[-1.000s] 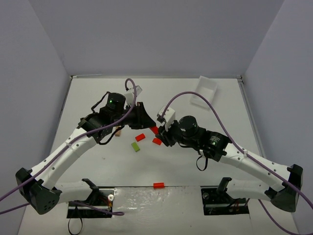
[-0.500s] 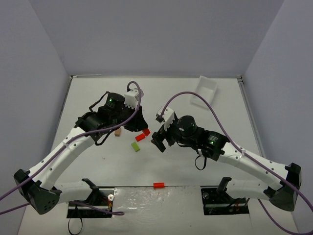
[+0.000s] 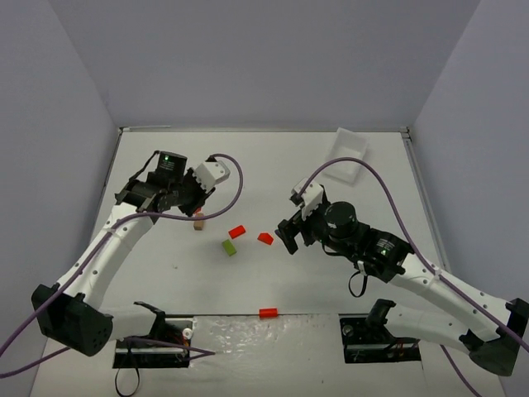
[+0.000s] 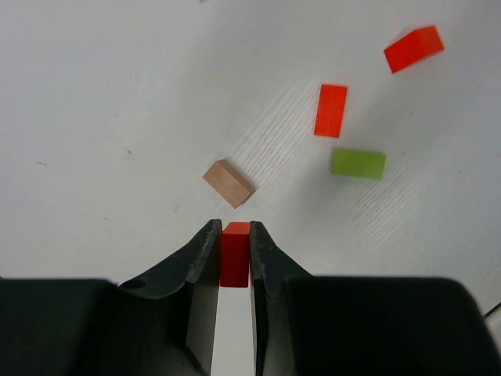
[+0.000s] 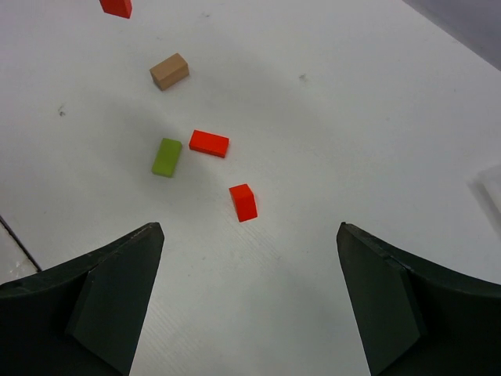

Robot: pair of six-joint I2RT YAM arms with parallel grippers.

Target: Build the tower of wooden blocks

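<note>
The arms have drawn apart since a second ago. They were nose to nose over the middle of the worktop (image 3: 165, 273), and now each sits back on its own side. The right fingers (image 5: 109, 298) have gone from closed to spread wide, with nothing between them. The left fingers (image 4: 196, 270) stay clamped on a small red block (image 4: 235, 262), whose end pokes just past their tips. I read that as a handover: the right side has let go and the left now carries the piece.

Just ahead of the left fingers a tan block (image 4: 228, 183) lies flat on the worktop, close to the held block but not touching it. Further out lie a lime green block (image 5: 167, 157) and a flat red block (image 5: 209, 143) just beside it. A third red block (image 5: 243, 202) sits nearest the right fingers. One stray red block (image 3: 267, 313) lies well apart, by the near edge. The white tray (image 3: 345, 155) sits in the far right corner.

No tower stands yet: every loose block rests singly on the worktop, none on another. My judgement is that building has barely begun. The held block needs a base, and the tan block is the closest candidate. The blocks are small, so the placement will have to be square.
</note>
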